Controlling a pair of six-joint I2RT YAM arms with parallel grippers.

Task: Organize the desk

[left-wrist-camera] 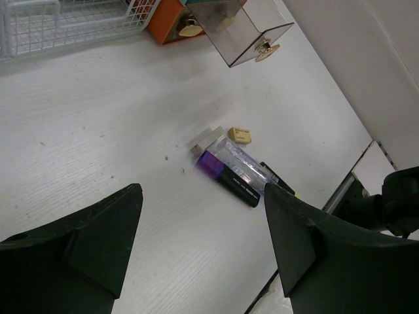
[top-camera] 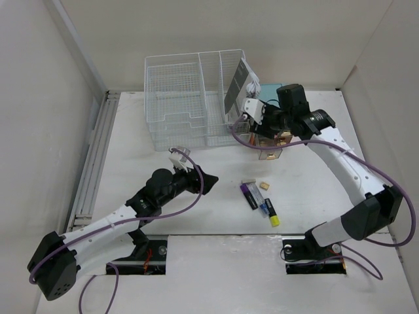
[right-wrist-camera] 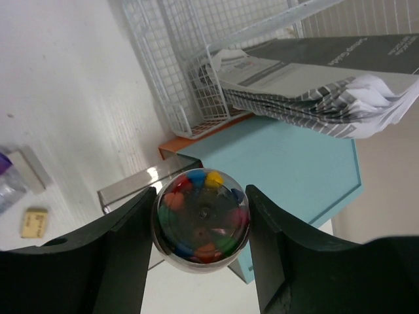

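Note:
The white desk (top-camera: pixel 131 163) has a ribbed rail (top-camera: pixel 91 157) along its left edge. My right gripper (right-wrist-camera: pixel 200 222) is shut on a round clear container of coloured pins (right-wrist-camera: pixel 201 219). It holds the container above the pulled-out clear drawer (right-wrist-camera: pixel 131 186) of the teal drawer box (right-wrist-camera: pixel 288 163). In the top view this gripper (top-camera: pixel 258 121) is beside the white wire-mesh organizer (top-camera: pixel 190 98). My left gripper (left-wrist-camera: pixel 203 222) is open and empty above the desk, short of a purple-and-black marker (left-wrist-camera: pixel 229 175). In the top view the left gripper (top-camera: pixel 201 176) is left of the marker (top-camera: pixel 249 194).
A small eraser (left-wrist-camera: pixel 240 135) and a USB stick (left-wrist-camera: pixel 206 139) lie by the marker. A yellow-capped highlighter (top-camera: pixel 268 210) lies next to them. A booklet (right-wrist-camera: pixel 327 72) stands in the organizer's right compartment. An orange drawer (left-wrist-camera: pixel 173 23) sits under the clear drawer (left-wrist-camera: pixel 245 29).

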